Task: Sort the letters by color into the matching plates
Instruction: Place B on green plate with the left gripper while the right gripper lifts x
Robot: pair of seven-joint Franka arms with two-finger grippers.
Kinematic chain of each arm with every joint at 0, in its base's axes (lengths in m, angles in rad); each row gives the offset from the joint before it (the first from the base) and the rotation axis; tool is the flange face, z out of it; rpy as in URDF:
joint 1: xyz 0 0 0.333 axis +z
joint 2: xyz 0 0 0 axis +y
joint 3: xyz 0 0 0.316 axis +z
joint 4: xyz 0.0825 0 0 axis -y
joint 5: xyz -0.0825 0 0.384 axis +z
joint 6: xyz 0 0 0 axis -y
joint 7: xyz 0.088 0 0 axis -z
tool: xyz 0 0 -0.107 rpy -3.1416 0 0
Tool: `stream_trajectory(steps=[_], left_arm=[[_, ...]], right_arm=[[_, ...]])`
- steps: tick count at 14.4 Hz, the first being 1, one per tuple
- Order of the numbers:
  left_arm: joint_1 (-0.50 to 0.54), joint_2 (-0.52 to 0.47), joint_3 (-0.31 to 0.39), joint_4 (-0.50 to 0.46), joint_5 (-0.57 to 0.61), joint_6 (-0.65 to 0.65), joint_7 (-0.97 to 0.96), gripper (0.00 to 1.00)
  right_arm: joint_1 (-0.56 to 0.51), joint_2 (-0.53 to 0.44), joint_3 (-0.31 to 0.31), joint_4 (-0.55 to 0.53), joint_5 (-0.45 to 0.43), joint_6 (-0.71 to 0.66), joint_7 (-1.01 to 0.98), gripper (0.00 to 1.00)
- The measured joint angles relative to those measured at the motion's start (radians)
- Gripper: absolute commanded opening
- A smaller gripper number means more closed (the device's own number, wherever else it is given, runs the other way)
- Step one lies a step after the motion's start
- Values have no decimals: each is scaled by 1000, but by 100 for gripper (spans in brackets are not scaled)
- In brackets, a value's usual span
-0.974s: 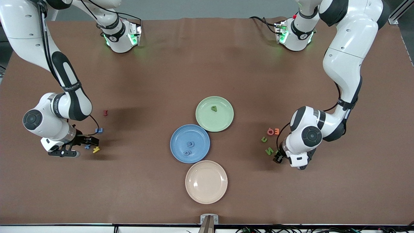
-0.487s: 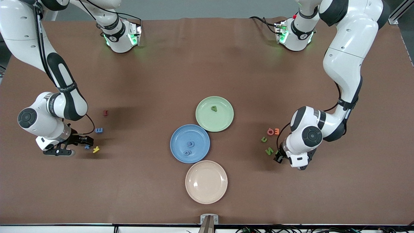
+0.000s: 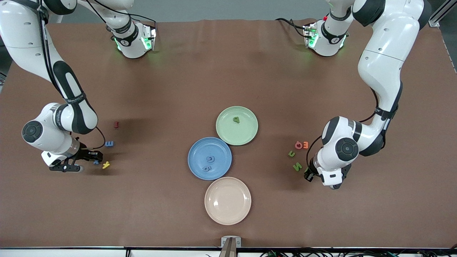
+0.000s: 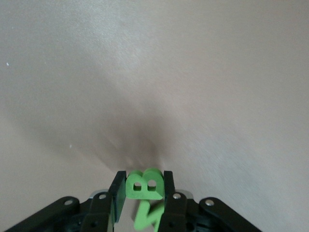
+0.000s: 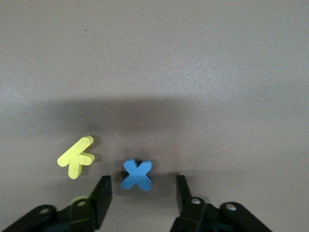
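My left gripper (image 4: pixel 143 180) is shut on a green letter B (image 4: pixel 145 183), down at the table beside a green N (image 4: pixel 146 218). In the front view that gripper (image 3: pixel 307 175) sits next to the N (image 3: pixel 297 166) and another green letter (image 3: pixel 291 154). My right gripper (image 5: pixel 141 182) is open and low, its fingers on either side of a blue X (image 5: pixel 137 174) without touching it. A blue E (image 3: pixel 109 144) lies nearby. The blue plate (image 3: pixel 198 150) holds two blue letters (image 3: pixel 210 159). The green plate (image 3: pixel 247 131) holds one green letter (image 3: pixel 236 120).
A yellow letter (image 5: pixel 76 157) lies right beside the blue X, close to one right finger. A red letter (image 3: pixel 116 124) lies farther from the camera. Two orange-red letters (image 3: pixel 302 145) sit by the green ones. A beige plate (image 3: pixel 214 210) stands nearest the camera.
The right hand has shifted a little toward its own end of the table and settled over the blue X. The left hand has barely moved.
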Motion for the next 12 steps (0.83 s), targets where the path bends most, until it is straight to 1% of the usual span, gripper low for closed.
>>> stream_trajectory(steps=[2, 3, 4, 6, 7, 8, 12], left_arm=[[-12, -32, -31, 2, 0, -63, -19, 9], [-21, -48, -50, 2, 0, -93, -45, 9], [-37, -60, -68, 2, 0, -115, -76, 8], [-92, -72, -83, 1, 0, -131, -145, 8], [-128, -72, -84, 1, 0, -131, -179, 8], [-167, -72, -85, -1, 0, -131, -213, 8], [-308, -71, -84, -9, 0, -132, -324, 8]], right_arm=[[0, 7, 0, 3, 0, 1, 0, 54], [-1, 12, 0, 8, 0, 2, 1, 48], [-1, 16, 0, 13, 0, 2, 1, 41], [-2, 17, 0, 21, 0, 1, 1, 20], [-2, 17, 0, 22, 0, 0, 1, 7], [-2, 17, 0, 24, 0, 0, 1, 3], [-2, 20, 3, 31, 0, -2, 2, 0]])
